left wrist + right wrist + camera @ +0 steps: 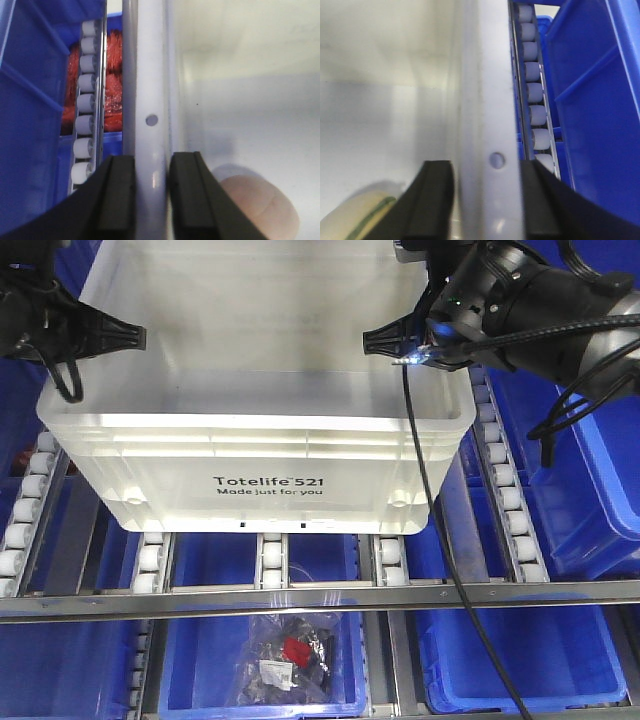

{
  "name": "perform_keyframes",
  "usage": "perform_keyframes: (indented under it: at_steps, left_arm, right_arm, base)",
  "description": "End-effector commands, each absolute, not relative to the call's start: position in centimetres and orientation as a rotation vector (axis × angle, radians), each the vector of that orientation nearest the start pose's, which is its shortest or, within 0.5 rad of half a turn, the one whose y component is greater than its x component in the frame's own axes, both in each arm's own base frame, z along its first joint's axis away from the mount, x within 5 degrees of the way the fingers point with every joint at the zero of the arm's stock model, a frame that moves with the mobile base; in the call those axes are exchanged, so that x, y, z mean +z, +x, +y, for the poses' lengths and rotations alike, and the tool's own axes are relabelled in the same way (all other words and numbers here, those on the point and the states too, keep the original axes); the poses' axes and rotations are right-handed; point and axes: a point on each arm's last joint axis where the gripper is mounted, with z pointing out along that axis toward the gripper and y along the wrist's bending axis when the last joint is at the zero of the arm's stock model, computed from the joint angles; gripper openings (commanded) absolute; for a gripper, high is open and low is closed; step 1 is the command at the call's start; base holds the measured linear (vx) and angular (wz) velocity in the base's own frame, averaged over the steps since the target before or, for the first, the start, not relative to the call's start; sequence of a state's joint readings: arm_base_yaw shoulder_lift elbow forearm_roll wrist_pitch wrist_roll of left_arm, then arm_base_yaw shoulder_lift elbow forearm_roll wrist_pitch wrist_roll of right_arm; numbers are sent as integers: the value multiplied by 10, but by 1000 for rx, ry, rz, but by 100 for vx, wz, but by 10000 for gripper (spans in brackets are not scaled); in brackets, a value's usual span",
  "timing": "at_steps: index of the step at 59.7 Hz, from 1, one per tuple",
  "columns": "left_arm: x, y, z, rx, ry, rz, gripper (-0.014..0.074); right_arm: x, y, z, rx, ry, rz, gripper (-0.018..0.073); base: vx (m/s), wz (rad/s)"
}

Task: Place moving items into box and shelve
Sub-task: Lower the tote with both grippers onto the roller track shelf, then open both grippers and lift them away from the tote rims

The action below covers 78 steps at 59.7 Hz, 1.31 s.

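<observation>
The white box [270,440], printed "Totelife 521", rests on the roller shelf. My left gripper [140,337] clamps its left rim and my right gripper [372,340] its right rim. In the left wrist view the left gripper [151,170] straddles the rim [150,75], one finger on each side. A pinkish-brown plush fruit [260,205] lies inside near the wall. In the right wrist view the right gripper [487,175] holds the opposite rim [485,75], and a pale yellow plush fruit [365,212] with a green stem lies inside.
Roller tracks [500,470] run under and beside the box, with a metal rail [320,595] in front. Blue bins [590,470] stand to the right and left. A lower blue bin holds a plastic bag [290,655]. Red material [112,75] fills a bin beyond the left rollers.
</observation>
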<state>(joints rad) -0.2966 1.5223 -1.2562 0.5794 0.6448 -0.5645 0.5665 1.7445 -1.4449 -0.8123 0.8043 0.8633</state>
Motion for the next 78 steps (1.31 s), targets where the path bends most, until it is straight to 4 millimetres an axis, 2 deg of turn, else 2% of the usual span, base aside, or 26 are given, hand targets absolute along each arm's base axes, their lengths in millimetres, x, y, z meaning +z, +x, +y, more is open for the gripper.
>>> perform_keyframes:
  at_steps: [1, 6, 13, 20, 29, 36, 38, 52, 61, 62, 71, 78]
  left_arm:
    - [352, 331, -81, 83, 117, 2127, 426]
    - [359, 327, -80, 81, 112, 2110, 539]
    - [372, 314, -75, 72, 77, 2104, 630]
    - [388, 295, -68, 88, 80, 2099, 643]
    - [409, 256, -58, 81, 122, 2145, 615]
    - [411, 225, -54, 42, 231, 2173, 582]
    - [411, 211, -54, 2, 267, 2153, 569]
    - [389, 142, -49, -173, 425, 2068, 532]
    - [379, 99, -43, -256, 473, 2021, 521]
    - [376, 89, -40, -273, 468, 2005, 521]
    - [368, 64, -33, -284, 453, 1962, 521]
    - [362, 52, -29, -284, 458, 1957, 521]
  right_arm:
    - [344, 350, 176, -151, -221, 2084, 517]
    - [353, 345, 173, -144, -206, 2072, 613]
    - [370, 333, 168, -81, -176, 2066, 668]
    - [387, 316, 163, -20, -231, 2072, 663]
    - [397, 295, 157, 22, -328, 2110, 638]
    - [392, 273, 148, 50, -401, 2086, 607]
    - [389, 263, 146, 54, -430, 2075, 594]
    - [386, 197, 128, 59, -607, 2006, 570]
    - [372, 166, 107, 63, -621, 2039, 570]
    - [366, 157, 101, 83, -611, 2058, 570]
    - [348, 131, 82, 139, -590, 2077, 570]
    - [335, 114, 67, 131, -599, 2070, 569]
  base:
    - [0, 0]
    - [0, 0]
    - [0, 0]
    - [0, 0]
    - [0, 0]
    - [0, 0]
    - [0, 0]
    - [0, 0]
    - [0, 0]
    - [0, 0]
    - [0, 0]
    - [0, 0]
